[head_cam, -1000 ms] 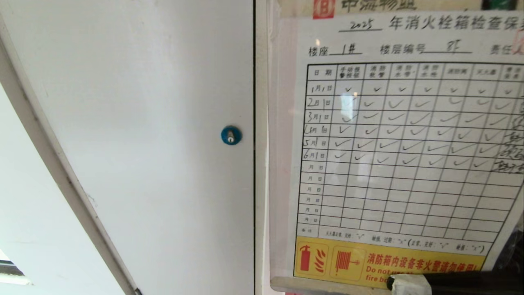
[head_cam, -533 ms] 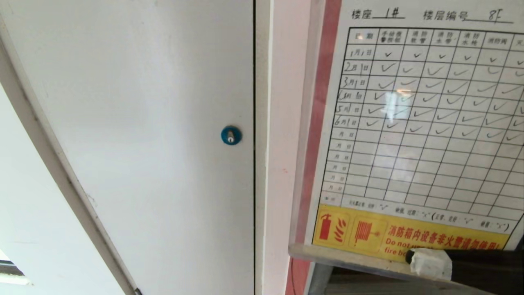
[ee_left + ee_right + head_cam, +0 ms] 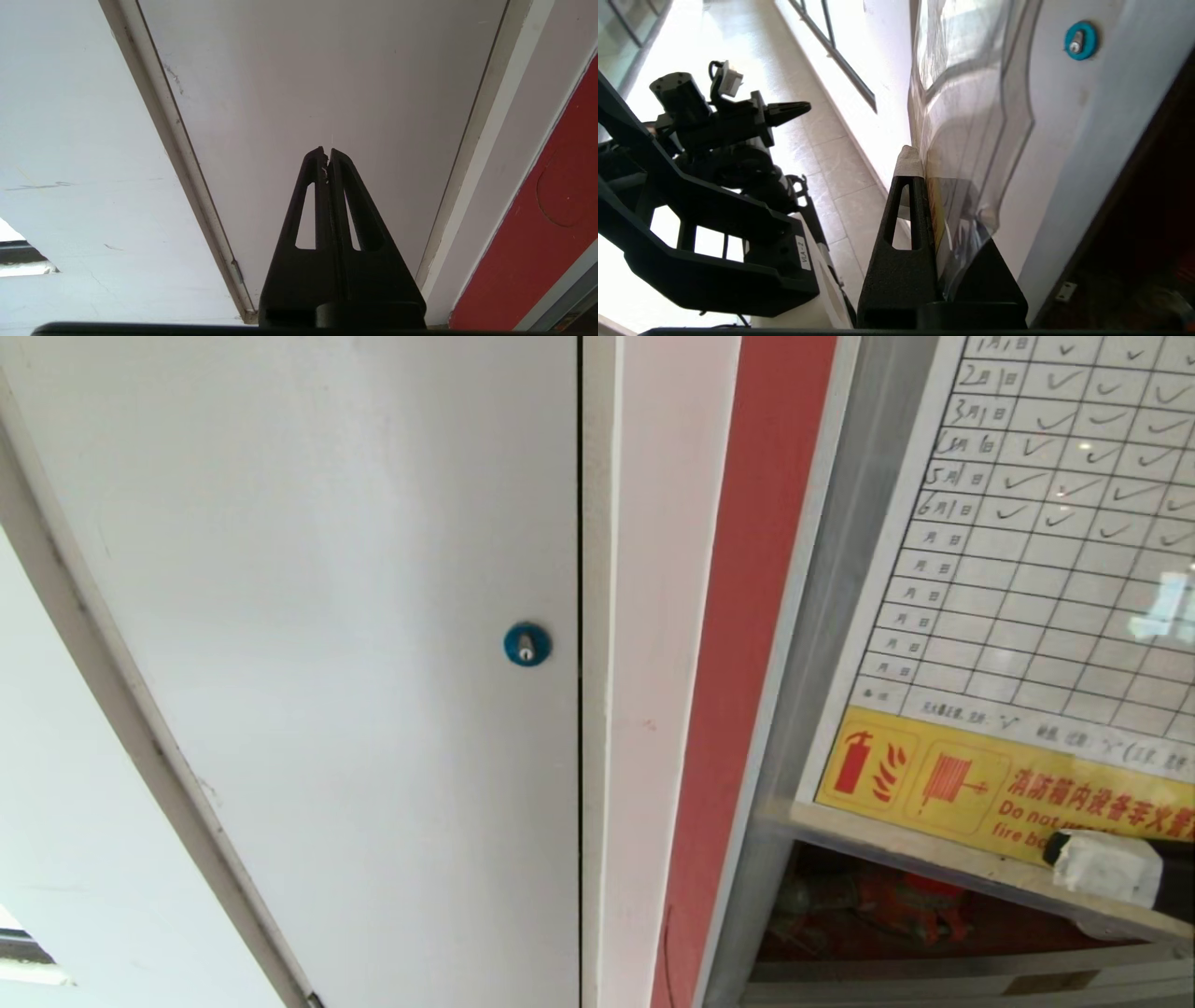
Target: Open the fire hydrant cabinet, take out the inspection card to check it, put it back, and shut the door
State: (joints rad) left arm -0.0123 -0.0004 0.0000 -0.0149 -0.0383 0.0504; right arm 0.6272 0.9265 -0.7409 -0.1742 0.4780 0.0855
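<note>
The inspection card runs off frame; small print perhaps illegible.

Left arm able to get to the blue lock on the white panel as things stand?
Probably yes. The left gripper, shut and empty, points at the bare white panel with nothing between; the blue lock is uncovered. The right gripper holds the inspection card off to the side.

The fire hydrant cabinet has a red strip on the wall outside its pale metal frame, with red fittings dimly visible low inside. Just beside it, set in the same white wall, is a plain white panel bearing a round blue lock. In the right wrist view, a pale tiled floor runs sunlit along the foot of that wall.
</note>
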